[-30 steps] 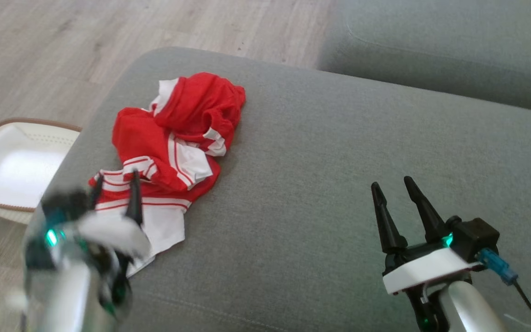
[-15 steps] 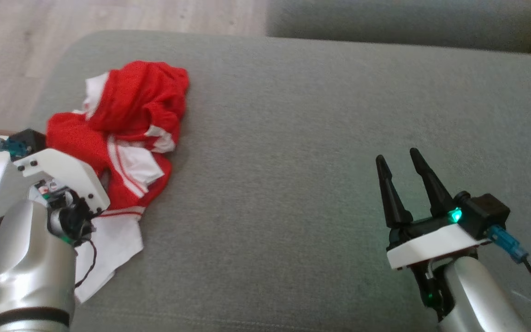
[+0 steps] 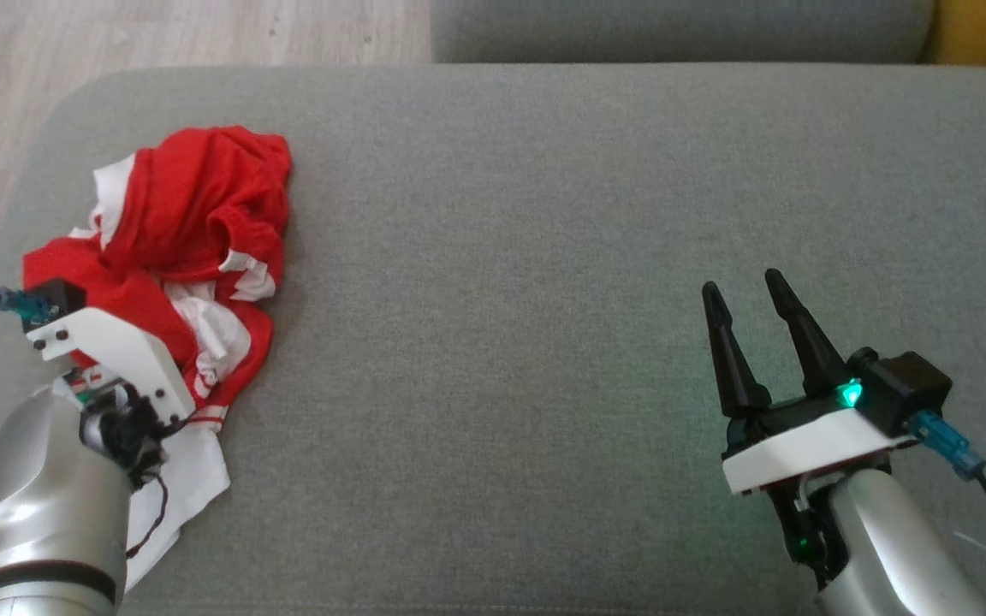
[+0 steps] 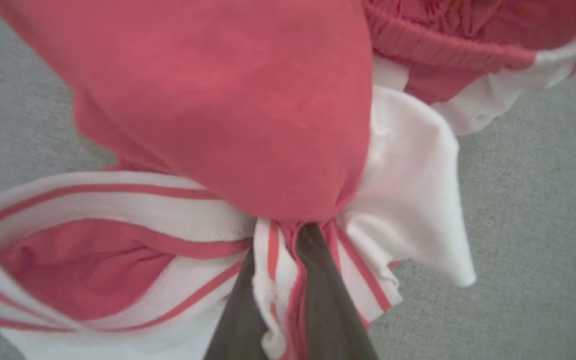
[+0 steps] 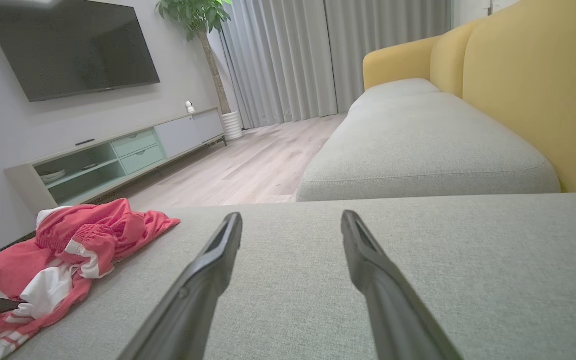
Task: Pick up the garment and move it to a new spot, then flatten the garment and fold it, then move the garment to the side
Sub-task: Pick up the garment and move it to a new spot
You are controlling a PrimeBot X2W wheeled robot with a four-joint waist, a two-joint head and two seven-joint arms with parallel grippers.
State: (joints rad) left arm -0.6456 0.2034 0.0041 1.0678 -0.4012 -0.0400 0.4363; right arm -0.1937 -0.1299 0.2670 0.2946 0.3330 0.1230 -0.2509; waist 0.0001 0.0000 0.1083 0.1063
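The red and white garment (image 3: pixel 202 197) lies crumpled at the left end of the grey sofa cushion (image 3: pixel 501 257). In the left wrist view my left gripper (image 4: pixel 283 240) is shut on a bunched fold of the garment's (image 4: pixel 248 110) red-striped white edge, and its dark fingers (image 4: pixel 328 300) pinch the cloth between them. From the head camera the left wrist housing (image 3: pixel 108 351) covers those fingers at the garment's near side. My right gripper (image 3: pixel 741 285) hovers open over bare cushion at the right, far from the garment (image 5: pixel 83 240), with nothing between its fingers (image 5: pixel 291 216).
A second grey cushion (image 3: pixel 673 26) adjoins at the back, with a yellow backrest (image 5: pixel 533 90) on the right. Wooden floor (image 3: pixel 159 34) lies beyond the cushion's left end. A TV and a low cabinet (image 5: pixel 118 155) stand across the room.
The head camera has shifted. My left arm has come down at the garment's near edge and its fingers have closed on the striped cloth. The right gripper stays open.
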